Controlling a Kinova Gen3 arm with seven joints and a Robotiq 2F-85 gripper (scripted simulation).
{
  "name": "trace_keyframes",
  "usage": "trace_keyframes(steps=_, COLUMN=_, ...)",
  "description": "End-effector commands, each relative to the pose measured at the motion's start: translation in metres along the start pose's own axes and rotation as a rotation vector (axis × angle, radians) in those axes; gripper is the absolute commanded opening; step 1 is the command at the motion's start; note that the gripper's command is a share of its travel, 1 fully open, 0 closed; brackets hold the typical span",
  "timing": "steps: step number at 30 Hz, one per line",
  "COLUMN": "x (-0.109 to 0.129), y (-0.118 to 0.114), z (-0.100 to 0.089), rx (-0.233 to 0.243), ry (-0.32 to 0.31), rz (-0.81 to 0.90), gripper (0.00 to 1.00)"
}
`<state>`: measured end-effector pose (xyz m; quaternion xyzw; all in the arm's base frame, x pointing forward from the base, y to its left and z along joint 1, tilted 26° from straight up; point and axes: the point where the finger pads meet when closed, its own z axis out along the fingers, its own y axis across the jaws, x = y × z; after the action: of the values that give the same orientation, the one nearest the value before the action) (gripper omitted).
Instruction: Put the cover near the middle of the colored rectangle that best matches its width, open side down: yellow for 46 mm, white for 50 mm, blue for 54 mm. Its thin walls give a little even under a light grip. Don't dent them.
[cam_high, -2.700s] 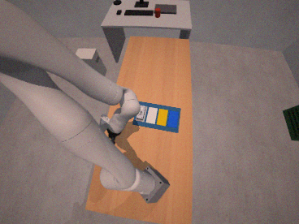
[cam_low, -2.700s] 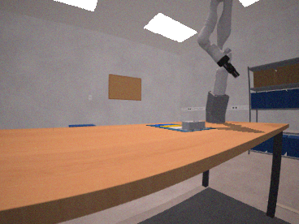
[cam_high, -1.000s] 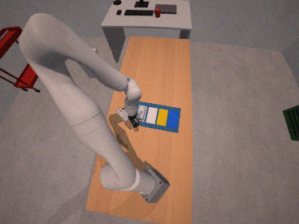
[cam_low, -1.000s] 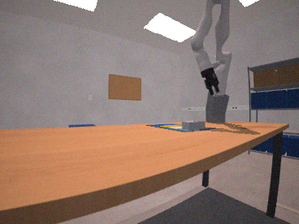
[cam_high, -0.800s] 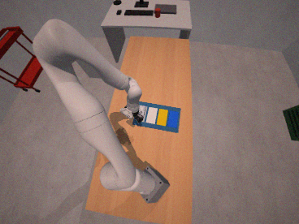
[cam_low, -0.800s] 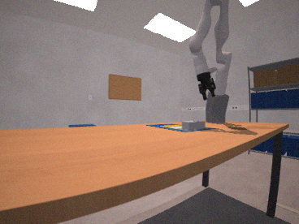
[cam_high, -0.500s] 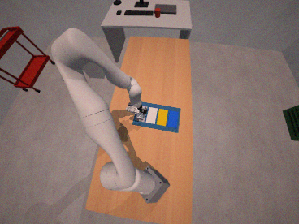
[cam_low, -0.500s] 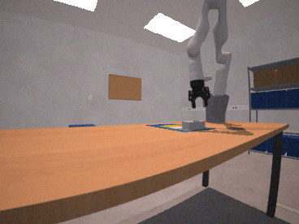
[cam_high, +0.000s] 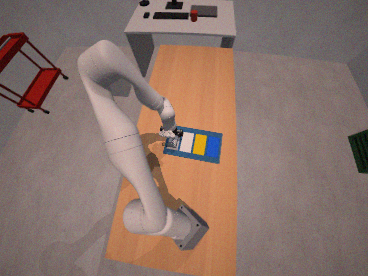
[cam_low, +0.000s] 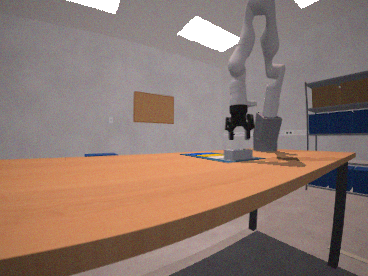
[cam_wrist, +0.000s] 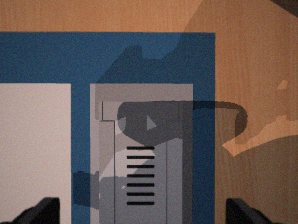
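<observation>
Wrist view: our gripper (cam_wrist: 141, 212) hangs wide open, holding nothing.
We see the grey cover (cam_wrist: 141, 155) at frame centre, on the blue mat (cam_wrist: 107, 57) right of the white rectangle (cam_wrist: 35, 150), on the bench (cam_wrist: 250, 60).

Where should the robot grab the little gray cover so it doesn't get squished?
Probably from straight above, across its two long side walls. The gray cover lies flat on the blue mat, long and narrow, right beneath the open end effector, which holds nothing. Its fingers already stand either side of it. Pinch gently near the middle, since thin walls bend easily.
</observation>
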<state>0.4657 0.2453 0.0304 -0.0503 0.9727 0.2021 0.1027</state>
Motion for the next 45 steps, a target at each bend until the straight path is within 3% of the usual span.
trace_keyframes(steps=1, x=-0.004, y=-0.003, z=0.001, rx=0.002, ry=-0.009, rz=-0.005, gripper=1.00)
trace_keyframes(steps=14, x=-0.004, y=-0.003, z=0.005, rx=0.002, ry=-0.010, rz=-0.005, gripper=1.00)
trace_keyframes(steps=32, x=-0.003, y=-0.003, z=0.030, rx=0.002, ry=-0.010, rz=-0.004, gripper=1.00)
trace_keyframes(steps=45, x=-0.003, y=-0.003, z=0.032, rx=0.002, ry=-0.010, rz=-0.004, gripper=1.00)
